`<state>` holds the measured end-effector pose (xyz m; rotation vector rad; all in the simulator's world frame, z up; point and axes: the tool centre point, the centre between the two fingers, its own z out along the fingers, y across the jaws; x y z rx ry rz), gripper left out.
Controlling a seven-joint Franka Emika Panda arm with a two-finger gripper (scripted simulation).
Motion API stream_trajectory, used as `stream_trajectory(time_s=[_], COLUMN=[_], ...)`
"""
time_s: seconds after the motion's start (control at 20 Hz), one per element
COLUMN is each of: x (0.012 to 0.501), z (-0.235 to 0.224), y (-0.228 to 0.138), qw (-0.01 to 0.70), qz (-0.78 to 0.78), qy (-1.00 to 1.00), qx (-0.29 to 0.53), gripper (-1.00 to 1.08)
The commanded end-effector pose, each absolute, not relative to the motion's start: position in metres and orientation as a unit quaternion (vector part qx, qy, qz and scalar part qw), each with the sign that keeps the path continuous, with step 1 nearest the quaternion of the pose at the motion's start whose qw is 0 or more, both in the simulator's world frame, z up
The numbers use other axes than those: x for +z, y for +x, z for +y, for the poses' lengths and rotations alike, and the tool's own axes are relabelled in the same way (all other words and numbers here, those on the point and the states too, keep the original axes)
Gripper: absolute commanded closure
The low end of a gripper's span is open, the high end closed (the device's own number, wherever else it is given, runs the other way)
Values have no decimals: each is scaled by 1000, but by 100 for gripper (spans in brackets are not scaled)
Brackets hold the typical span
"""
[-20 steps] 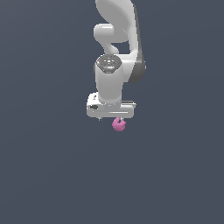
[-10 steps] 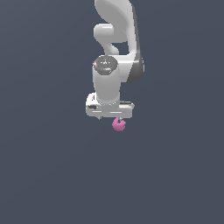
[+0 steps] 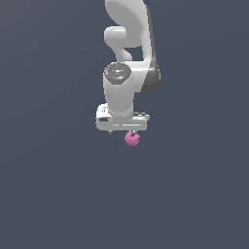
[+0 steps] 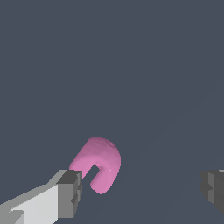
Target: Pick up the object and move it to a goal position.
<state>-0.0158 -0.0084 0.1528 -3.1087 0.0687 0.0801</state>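
The object (image 4: 98,162) is a small pink, rounded lump with a notch, lying on the dark grey ground. In the wrist view it sits close beside one grey fingertip (image 4: 70,192), well away from the other fingertip (image 4: 214,188). My gripper (image 4: 142,192) is open wide and grips nothing. I cannot tell whether the near finger touches the object. In the exterior view the object (image 3: 132,138) shows just under the white hand, toward that view's right side of it. The gripper (image 3: 121,131) points straight down, its fingers mostly hidden by the hand.
The white arm (image 3: 127,58) rises from the hand to the top of the exterior view. A flat, plain dark grey surface (image 3: 53,194) surrounds it on all sides.
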Motion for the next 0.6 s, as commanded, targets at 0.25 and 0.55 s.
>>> stream_trajectory(time_s=[0.25, 0.55], x=[144, 132], z=[-3, 4], y=[-20, -25], qw=[13, 9], qz=[-40, -122], qy=[-999, -992], qx=[22, 18], gripper=[-92, -92])
